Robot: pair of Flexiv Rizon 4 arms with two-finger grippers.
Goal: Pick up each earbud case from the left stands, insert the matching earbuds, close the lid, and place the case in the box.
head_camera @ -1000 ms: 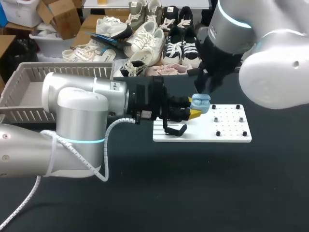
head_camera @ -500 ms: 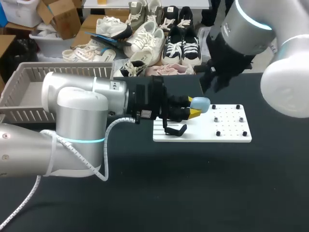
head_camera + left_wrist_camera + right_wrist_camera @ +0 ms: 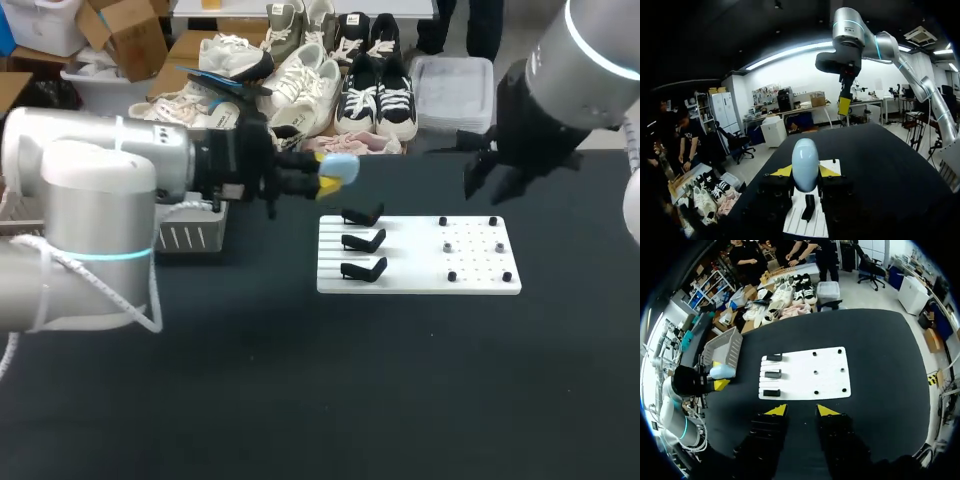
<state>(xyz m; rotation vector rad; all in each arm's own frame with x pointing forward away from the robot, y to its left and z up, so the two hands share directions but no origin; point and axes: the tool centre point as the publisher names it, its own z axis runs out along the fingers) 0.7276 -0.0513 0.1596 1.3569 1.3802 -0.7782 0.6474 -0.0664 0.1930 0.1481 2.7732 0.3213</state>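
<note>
Pale-blue earbud case [image 3: 341,167] clamped in the level-held left end effector [image 3: 805,172], right end effector [image 3: 799,410] raised, parted, empty.

- Head view: fixed high behind the robot, looking down across the black table [image 3: 300,400]. The white stand board [image 3: 420,272] sits at mid-distance, and both arms enter from the sides.
- Left wrist view: set low, looking almost level along the left gripper [image 3: 805,172]. The board lies close under the fingers, with the right arm [image 3: 850,35] far ahead.
- Right wrist view: set high, facing steeply down past the right gripper [image 3: 801,411]. The whole board lies ahead of its fingertips, with the left arm [image 3: 670,407] off beside the board.
- Shared ground: all three views take in the board.
</note>
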